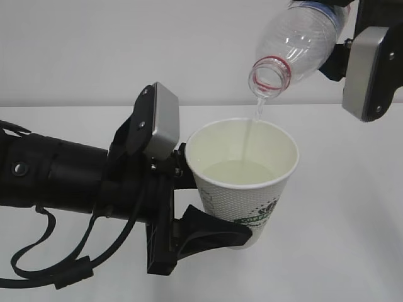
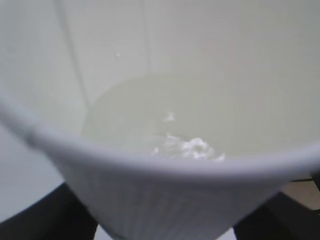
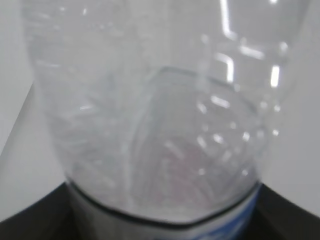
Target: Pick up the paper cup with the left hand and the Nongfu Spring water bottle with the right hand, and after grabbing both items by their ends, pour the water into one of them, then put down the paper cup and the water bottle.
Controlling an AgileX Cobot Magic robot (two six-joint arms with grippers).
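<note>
My left gripper point(image 1: 217, 196) is shut on the paper cup point(image 1: 245, 182), holding it upright by its lower half above the table. The cup is white with a green logo, and water point(image 1: 242, 171) lies in it. My right gripper point(image 1: 334, 34) is shut on the Nongfu Spring water bottle point(image 1: 302, 38), which is tilted with its open mouth down over the cup. A thin stream of water point(image 1: 255, 116) falls from the bottle's red neck ring into the cup. The left wrist view shows the cup point(image 2: 165, 200) close up, with bubbling water point(image 2: 185, 147) inside. The clear bottle point(image 3: 150, 125) fills the right wrist view.
A white table point(image 1: 352, 251) lies under both arms, with a plain white wall behind it. The left arm's black cables point(image 1: 56, 264) hang low at the front left. The right gripper's grey plate point(image 1: 368, 69) hangs close above and to the right of the cup's rim.
</note>
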